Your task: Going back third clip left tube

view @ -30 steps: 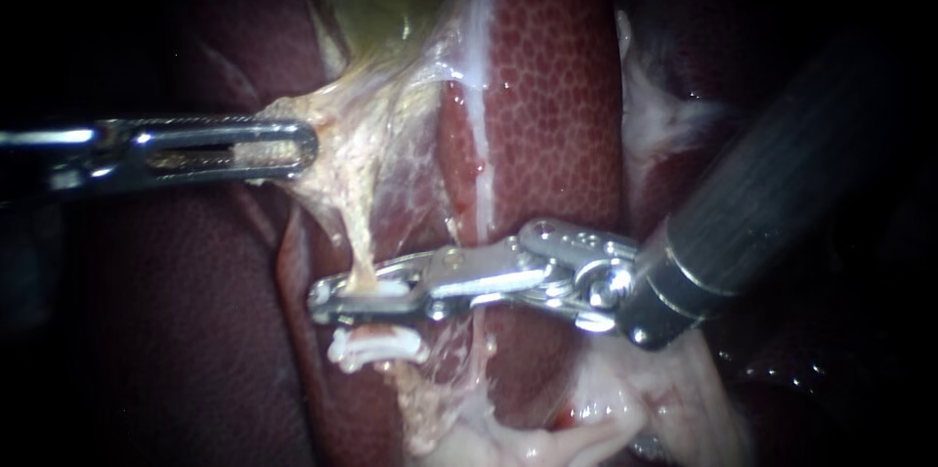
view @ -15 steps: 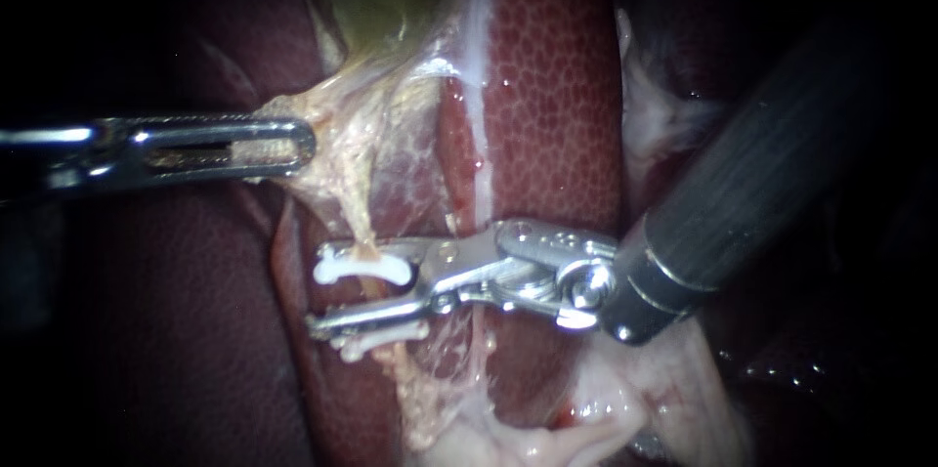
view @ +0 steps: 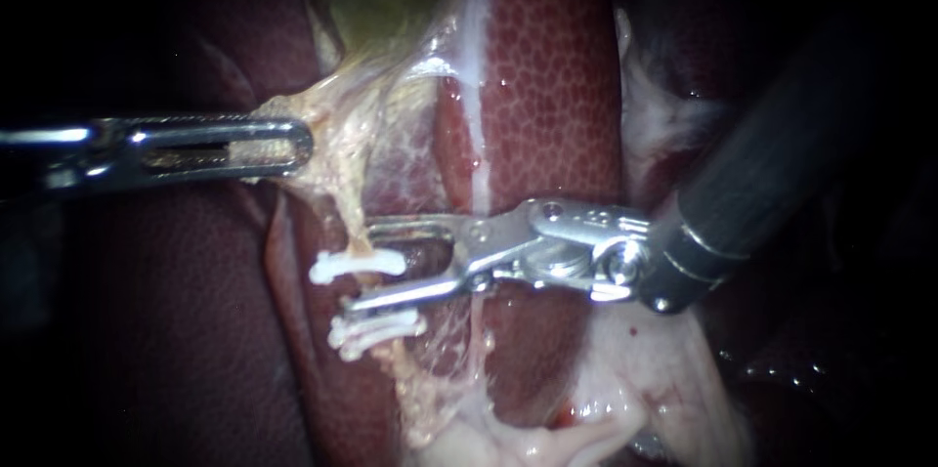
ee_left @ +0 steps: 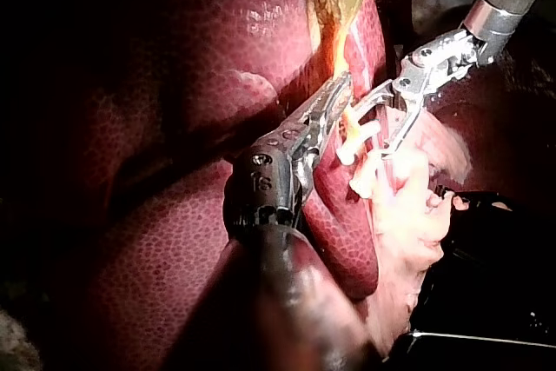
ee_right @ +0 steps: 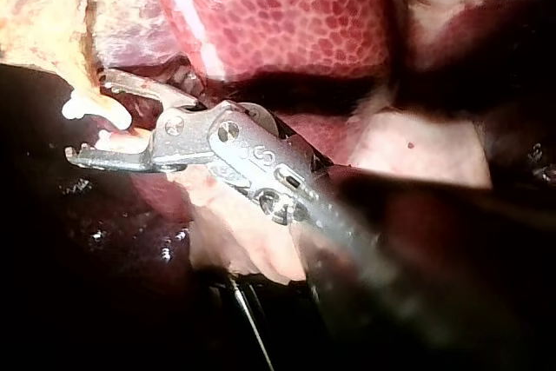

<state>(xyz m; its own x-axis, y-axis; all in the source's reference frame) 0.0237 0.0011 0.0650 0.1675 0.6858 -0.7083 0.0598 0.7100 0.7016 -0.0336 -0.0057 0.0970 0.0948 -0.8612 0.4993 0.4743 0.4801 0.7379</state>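
No word, label, brand or sign can be read on the dark red, mottled liver (view: 557,86). The only markings are small stamped characters. They sit on the metal wrist joint just behind the jaws of the slender steel left instrument (ee_left: 343,91) and of the silver, dark-shafted right instrument (ee_right: 91,116). None of them forms a legible word.

Gaping end effector (ee_right: 89,116), a white clip (ee_right: 106,113) between its two halves, mottled red liver (ee_right: 287,15) behind.

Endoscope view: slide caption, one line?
Open right instrument straddles the upper clip on the tube, lower clip beneath; left instrument holds tissue taut.
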